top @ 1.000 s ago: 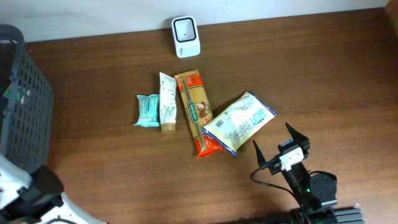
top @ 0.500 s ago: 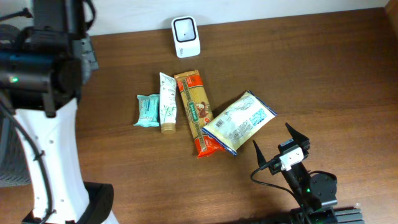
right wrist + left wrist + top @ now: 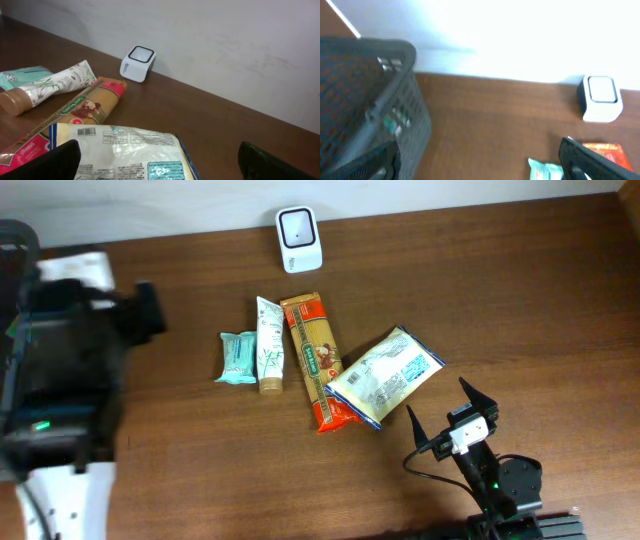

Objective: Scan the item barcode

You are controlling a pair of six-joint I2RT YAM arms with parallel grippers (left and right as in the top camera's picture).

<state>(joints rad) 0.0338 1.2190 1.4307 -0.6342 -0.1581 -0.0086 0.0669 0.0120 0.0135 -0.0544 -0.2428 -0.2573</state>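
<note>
Several items lie mid-table: a teal packet point(image 3: 238, 357), a white tube point(image 3: 268, 345), a long orange spaghetti pack point(image 3: 315, 360) and a white-and-yellow bag point(image 3: 385, 375) lying label side up, its barcode point(image 3: 86, 131) showing. The white scanner point(image 3: 298, 239) stands at the far edge. My right gripper point(image 3: 445, 412) is open just in front of the bag, which lies between and ahead of its fingers point(image 3: 45, 162) without touching them. My left gripper point(image 3: 480, 167) is open and empty, looking past the basket point(image 3: 365, 100) toward the scanner point(image 3: 601, 97). The left arm point(image 3: 70, 380) is a blur at the far left.
The dark mesh basket stands at the table's left end, close to my left gripper's left finger. A white wall runs behind the table's far edge. Bare brown wood lies on the right side point(image 3: 540, 300) and between the basket and the items.
The left arm has swung about over the table's left end and is now a blurred dark mass there. The right arm and the items have not moved.
</note>
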